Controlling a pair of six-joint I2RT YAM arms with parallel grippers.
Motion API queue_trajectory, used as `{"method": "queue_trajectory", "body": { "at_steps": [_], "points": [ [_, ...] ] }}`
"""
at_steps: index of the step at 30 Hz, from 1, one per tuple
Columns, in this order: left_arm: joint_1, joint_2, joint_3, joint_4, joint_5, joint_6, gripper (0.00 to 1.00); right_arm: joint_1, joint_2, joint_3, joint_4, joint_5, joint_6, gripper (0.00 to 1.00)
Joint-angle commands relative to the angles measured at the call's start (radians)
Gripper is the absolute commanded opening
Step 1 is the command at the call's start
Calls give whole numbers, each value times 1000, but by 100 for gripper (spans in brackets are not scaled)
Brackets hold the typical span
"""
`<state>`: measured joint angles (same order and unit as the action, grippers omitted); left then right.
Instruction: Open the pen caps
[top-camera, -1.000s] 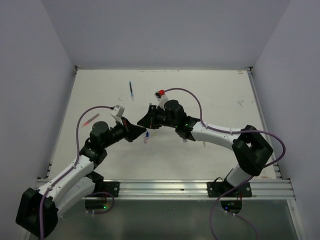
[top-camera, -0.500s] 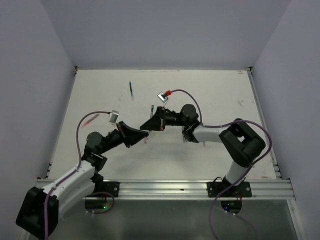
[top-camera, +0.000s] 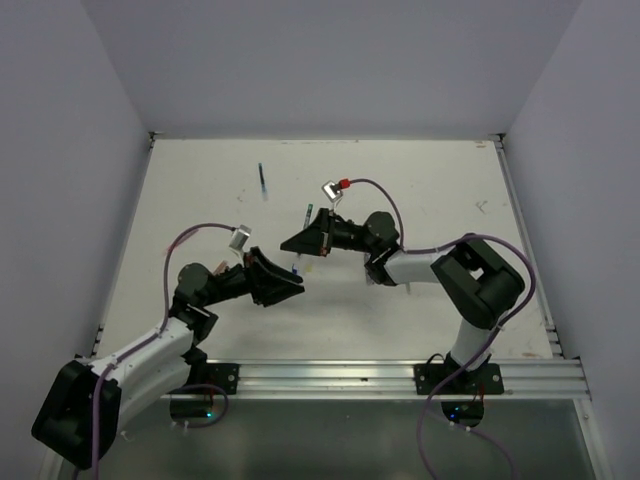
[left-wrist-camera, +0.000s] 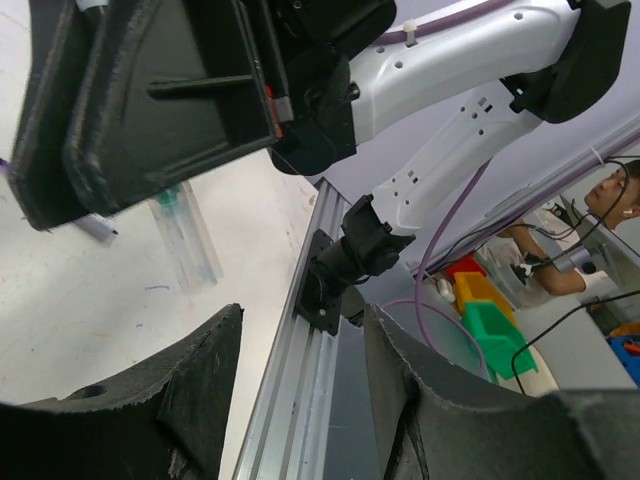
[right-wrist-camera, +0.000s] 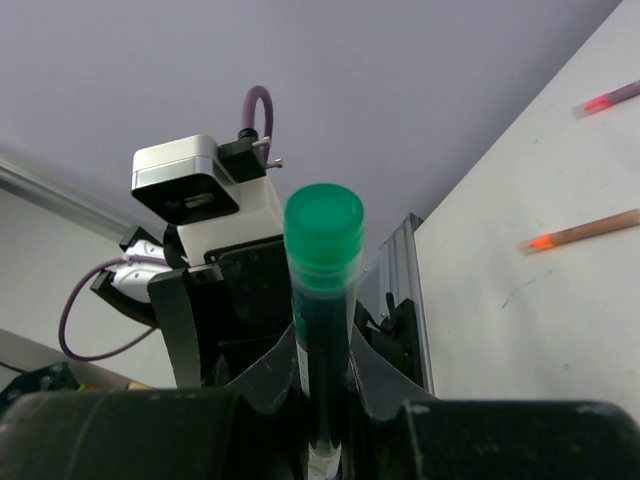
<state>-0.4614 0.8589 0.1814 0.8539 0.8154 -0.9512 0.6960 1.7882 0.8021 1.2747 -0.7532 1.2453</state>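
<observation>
The teal pen (right-wrist-camera: 322, 300) is over the middle of the table (top-camera: 430, 200), clamped between the two fingers of the right gripper (top-camera: 291, 243). In the right wrist view its barrel rises out of the clenched jaws and finishes in a round, flat green end (right-wrist-camera: 324, 225); whether that end is a cap cannot be told. From above, a short stretch of the pen pokes out of the gripper toward the far edge. Just nearer the near edge, and close to the right gripper without touching it, the left gripper (top-camera: 290, 286) points toward it. Its jaws stand apart, and in the left wrist view nothing shows between them, only the table and the rail along the near edge. Between the two grippers a small blue-and-white piece (top-camera: 297, 267) lies on the table, too small to tell whether it is a cap or a pen. A blue pen (top-camera: 262, 182) lies alone toward the far edge, left of centre and well apart from both arms. In the right wrist view two orange-red pens (right-wrist-camera: 585, 235) lie on the white surface, apart from each other.
</observation>
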Motion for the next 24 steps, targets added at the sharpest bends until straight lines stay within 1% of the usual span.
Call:
{"method": "queue_trajectory", "body": {
  "at_steps": [1,6,9,12,15,19,24],
  "points": [
    [-5,28,-2,79,15,-20,55,26,-39,32,81,26,-53,0],
    [-5,-14,-2,21,-48,0,53,36,-64,16,40,38,-72,0],
    [-5,-66,10,-70,-116,54,53,45,-76,8,28,45,-72,0],
    [-5,-86,15,-94,-156,83,52,60,-79,8,26,52,-69,0],
    [-5,-90,16,-110,-191,98,51,77,-87,12,8,54,-73,0],
    [-5,-58,29,-92,-194,98,50,89,-95,17,-11,55,-83,0],
    [-5,-75,33,-104,-229,106,50,92,-110,11,-34,60,-93,0]
  ]
}}
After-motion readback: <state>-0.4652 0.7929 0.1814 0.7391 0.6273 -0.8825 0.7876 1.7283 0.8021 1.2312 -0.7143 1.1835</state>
